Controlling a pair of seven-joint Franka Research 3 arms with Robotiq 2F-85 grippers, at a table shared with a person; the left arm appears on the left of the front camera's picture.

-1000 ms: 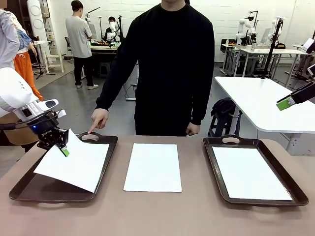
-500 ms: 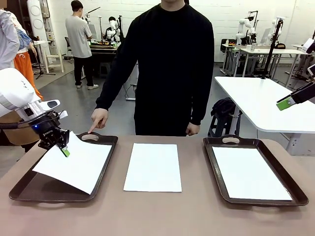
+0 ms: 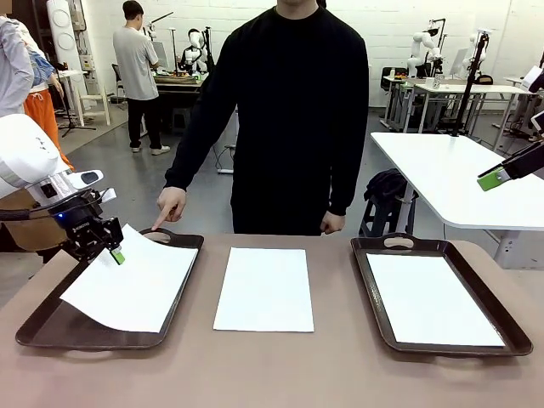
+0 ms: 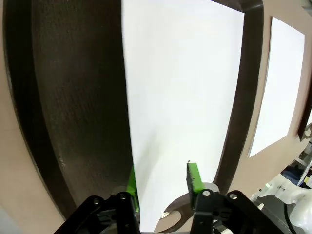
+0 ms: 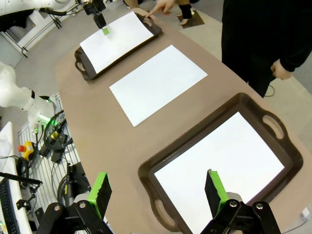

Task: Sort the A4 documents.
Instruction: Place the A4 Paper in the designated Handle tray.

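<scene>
Three A4 documents lie across a brown desk (image 3: pixel 280 365), seen from the robot's side. The left sheet (image 3: pixel 132 285) sits in the left tray (image 3: pixel 42 327), its far corner curling up off the tray floor at the left pincer (image 3: pixel 110 249). From the left wrist, that pincer's green pads stand apart with the sheet's edge passing loosely between them, not pinched. The middle sheet (image 3: pixel 263 289) lies flat on the bare desk between the trays. The right sheet (image 3: pixel 433 297) lies flat in the right tray (image 3: pixel 368 285). The right pincer (image 5: pixel 158 187) hovers high over that tray, its fingers spread wide and empty. A person in black stands at the far side, one hand (image 3: pixel 170 206) pointing a finger down at the left tray's far handle
</scene>
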